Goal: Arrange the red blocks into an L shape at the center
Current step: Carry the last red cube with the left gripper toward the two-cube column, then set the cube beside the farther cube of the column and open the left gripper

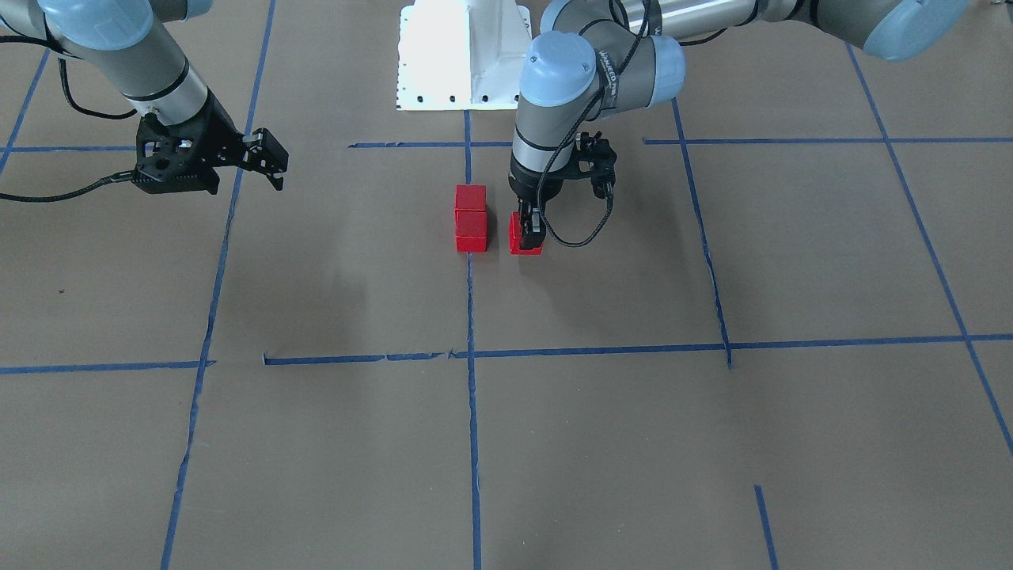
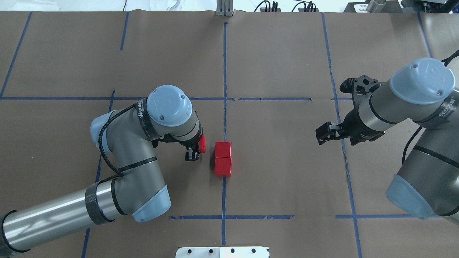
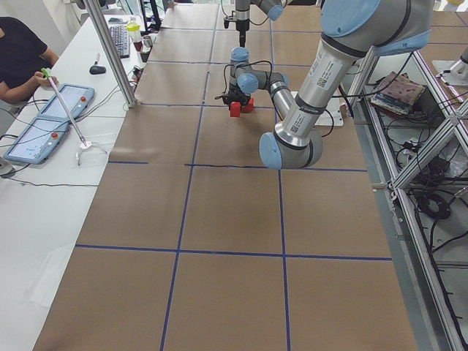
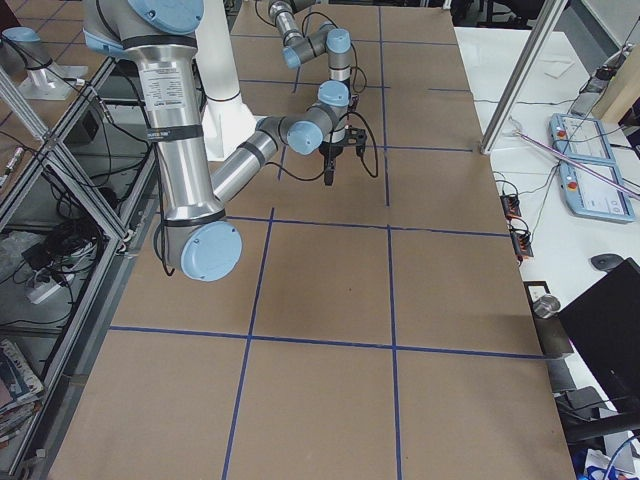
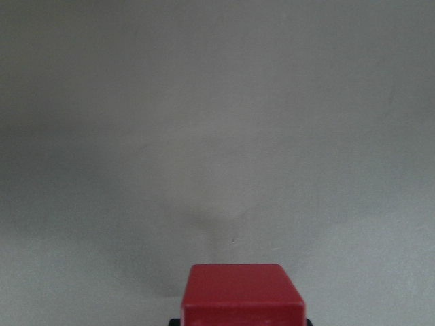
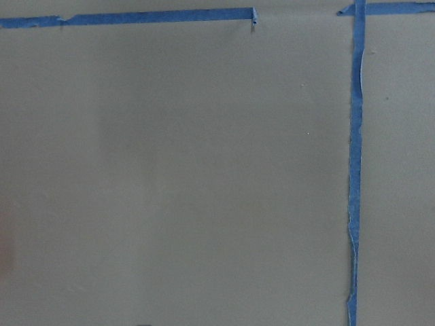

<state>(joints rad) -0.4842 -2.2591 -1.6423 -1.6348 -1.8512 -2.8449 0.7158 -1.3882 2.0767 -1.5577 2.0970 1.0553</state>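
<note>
Two red blocks (image 2: 223, 149) (image 2: 222, 166) lie side by side, touching, on the blue centre line of the table; they also show in the front view (image 1: 470, 198) (image 1: 471, 233). My left gripper (image 2: 196, 148) is shut on the third red block (image 2: 202, 143) and holds it at or just above the table, a small gap to the left of the pair. That block shows in the front view (image 1: 518, 237) and at the bottom of the left wrist view (image 5: 242, 295). My right gripper (image 2: 324, 134) is open and empty, well off to the right.
The brown table cover carries a grid of blue tape lines (image 2: 225, 71). The white robot base plate (image 1: 463, 55) stands behind the blocks. An operator (image 3: 18, 58) sits at a side desk with tablets.
</note>
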